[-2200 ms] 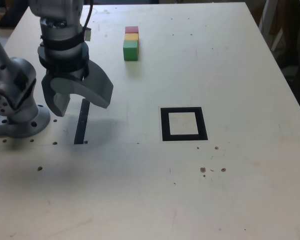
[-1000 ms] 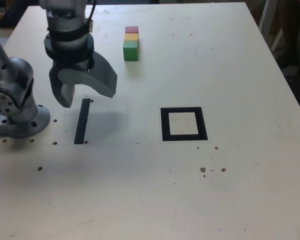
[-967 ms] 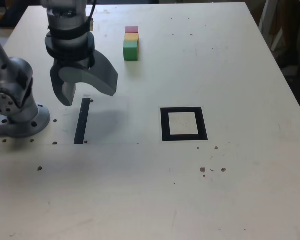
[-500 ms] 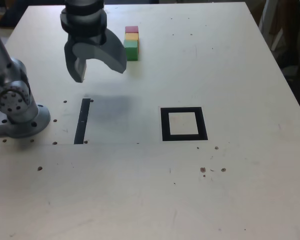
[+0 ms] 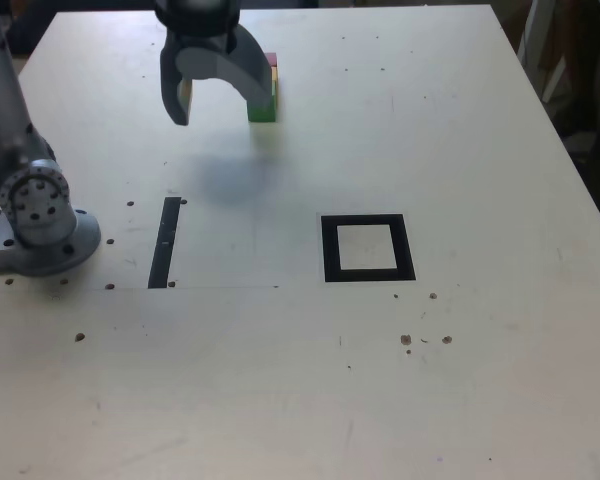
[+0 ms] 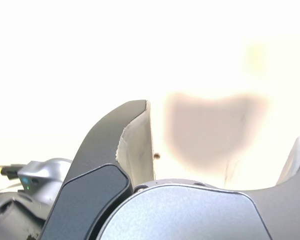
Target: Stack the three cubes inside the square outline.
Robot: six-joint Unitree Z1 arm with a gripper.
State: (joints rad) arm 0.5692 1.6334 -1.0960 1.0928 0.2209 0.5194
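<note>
Moved since the earlier frame: the tool [image 5: 220,108], carried toward the far edge of the table [image 5: 460,370] and toward the exterior view's right, its shadow on the tabletop shifted likewise.

Item, one grey arm [image 5: 10,120] — base [image 5: 48,240] at the exterior view's left, lower link rising steeply from it, wrist end running out past the top of the exterior view.

Item, the tool — held above the table, tips pointing down, jaws spread wide with nothing between them. In the exterior view one jaw overlaps part of the cubes; whether it touches them cannot be told.

Item, three cubes, in a row near the far side of the table: green cube [image 5: 262,114] nearest the camera, yellow cube [image 5: 275,75] next, red cube [image 5: 272,58] farthest, the last two partly hidden.

Item, one square outline [image 5: 330,250], black, pale-centred, lying flat with no cube inside.

Item, one black strip [image 5: 164,243] — flat, between the base and the outline.
</note>
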